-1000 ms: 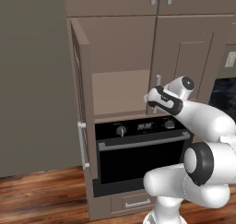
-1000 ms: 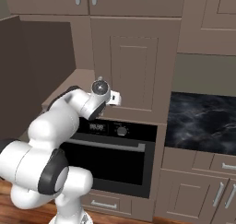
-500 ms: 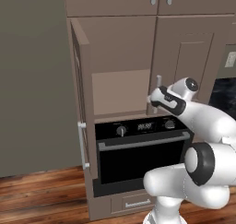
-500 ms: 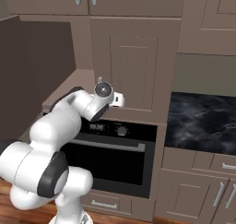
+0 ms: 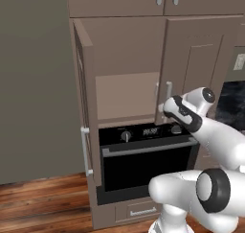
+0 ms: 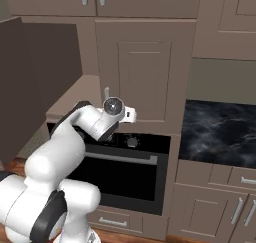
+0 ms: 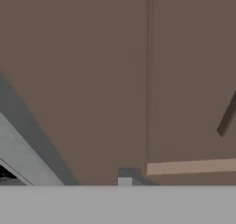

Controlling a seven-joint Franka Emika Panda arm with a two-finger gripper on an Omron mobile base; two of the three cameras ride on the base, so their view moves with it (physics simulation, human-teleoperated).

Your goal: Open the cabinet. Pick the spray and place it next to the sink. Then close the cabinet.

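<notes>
cabinet (image 5: 143, 74): left door (image 5: 86, 102) swung wide, edge toward me; right door (image 6: 145, 72) slightly ajar; tan bay between is free room.
handle (image 5: 168, 92): upright silver bar, long axis vertical.
my gripper (image 5: 167, 107): at that handle; finger gap can't be told.
oven (image 5: 143, 155): just below.

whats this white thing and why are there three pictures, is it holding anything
The white thing is a robot arm on a driving base, in a rendered kitchen. Two pictures come from cameras on the base, one behind the arm to its left, one to its right. The third comes from a camera on the hand and sees brown cabinet panel close up.

The arm reaches to the tall cabinet above the black oven. The left door is swung open, showing a tan interior; the right door is slightly open. The hand is at the right door's silver handle. I cannot tell whether the fingers hold anything.
</notes>
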